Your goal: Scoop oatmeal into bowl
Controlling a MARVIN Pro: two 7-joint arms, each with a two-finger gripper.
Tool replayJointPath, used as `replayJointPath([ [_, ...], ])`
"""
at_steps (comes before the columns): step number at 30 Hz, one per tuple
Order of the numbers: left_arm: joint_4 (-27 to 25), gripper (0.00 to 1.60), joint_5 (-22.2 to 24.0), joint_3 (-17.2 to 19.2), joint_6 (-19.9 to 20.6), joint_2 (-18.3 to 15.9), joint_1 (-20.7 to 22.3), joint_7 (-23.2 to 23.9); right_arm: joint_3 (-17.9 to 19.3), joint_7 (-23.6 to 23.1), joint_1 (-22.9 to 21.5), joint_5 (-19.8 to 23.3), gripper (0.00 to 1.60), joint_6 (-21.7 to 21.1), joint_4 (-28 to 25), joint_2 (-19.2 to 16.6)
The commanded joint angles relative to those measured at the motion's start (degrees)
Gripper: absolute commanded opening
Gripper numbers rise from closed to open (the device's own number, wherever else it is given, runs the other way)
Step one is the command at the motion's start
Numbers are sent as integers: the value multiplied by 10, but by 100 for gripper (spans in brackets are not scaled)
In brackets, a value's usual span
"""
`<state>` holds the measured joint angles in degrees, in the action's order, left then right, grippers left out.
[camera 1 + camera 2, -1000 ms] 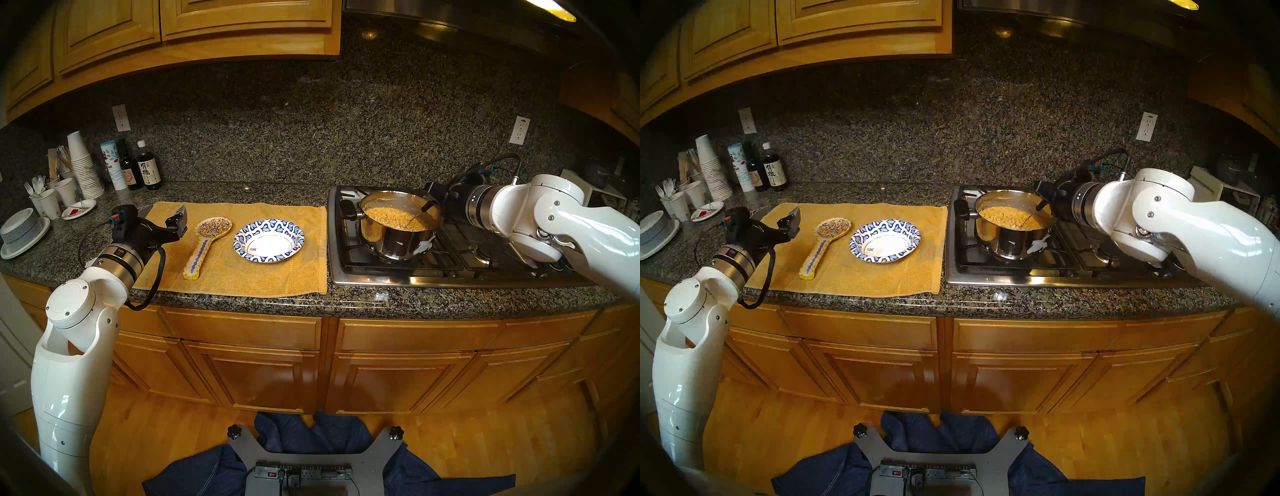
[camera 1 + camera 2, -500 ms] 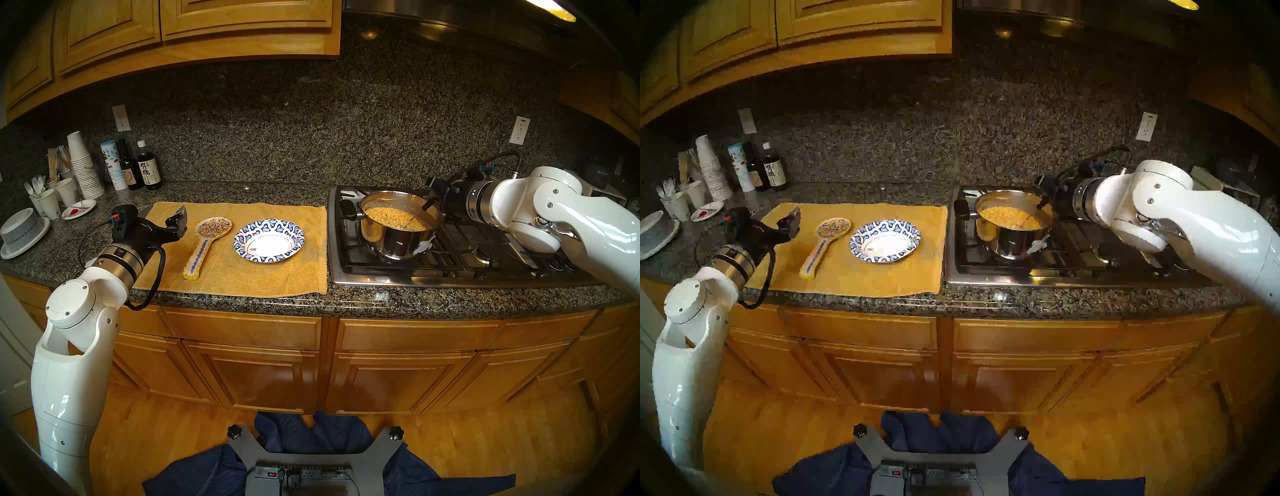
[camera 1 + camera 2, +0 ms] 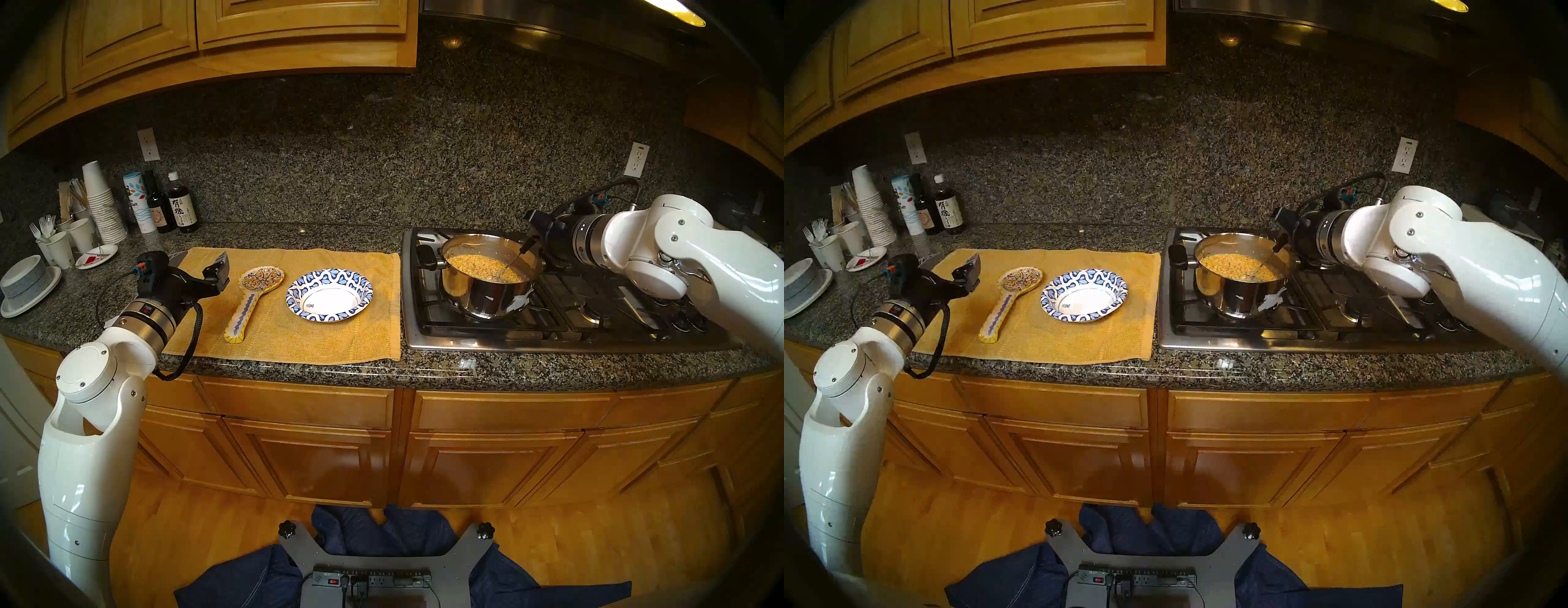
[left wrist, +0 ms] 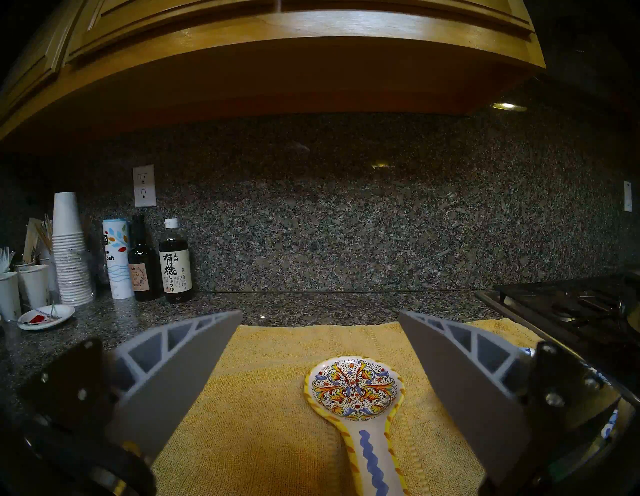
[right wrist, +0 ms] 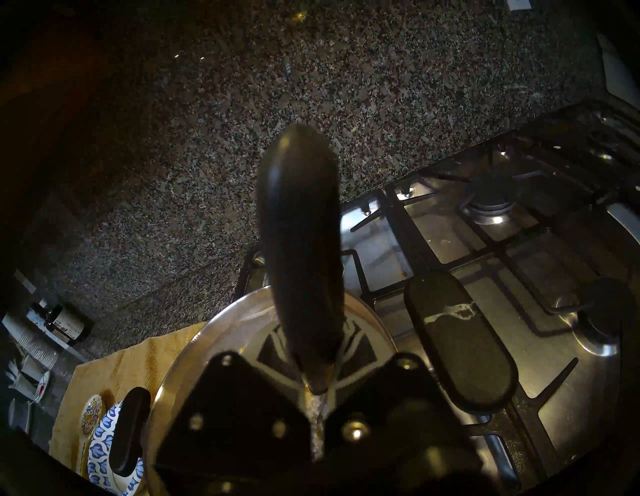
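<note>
At centre right, the right gripper (image 3: pixel 535 238) clamps a black-handled spoon (image 3: pixel 512 262) dipping into oatmeal (image 3: pixel 483 266) in the steel pot (image 3: pixel 488 297). Left of centre, the patterned bowl (image 3: pixel 329 296) sits empty; the left gripper (image 4: pixel 320 320) gapes wide, holding nothing. A canister (image 4: pixel 117 258) at far left reads "Salt".

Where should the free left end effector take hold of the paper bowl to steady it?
Probably the bowl's wide patterned rim on its left edge, coming in level from the spoon rest side: the rim flares outward, and the open left end effector hovers on that side.
</note>
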<state>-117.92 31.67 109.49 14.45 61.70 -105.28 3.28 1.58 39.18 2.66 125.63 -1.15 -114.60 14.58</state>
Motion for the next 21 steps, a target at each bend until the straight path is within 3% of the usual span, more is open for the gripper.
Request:
replayJointPath([
  [1, -14, 160, 2, 6, -7, -2, 12, 0, 30, -5, -34, -6, 0, -2, 1, 1],
  [21, -15, 160, 2, 6, -7, -2, 12, 0, 25, -11, -25, 30, 0, 5, 21, 14],
])
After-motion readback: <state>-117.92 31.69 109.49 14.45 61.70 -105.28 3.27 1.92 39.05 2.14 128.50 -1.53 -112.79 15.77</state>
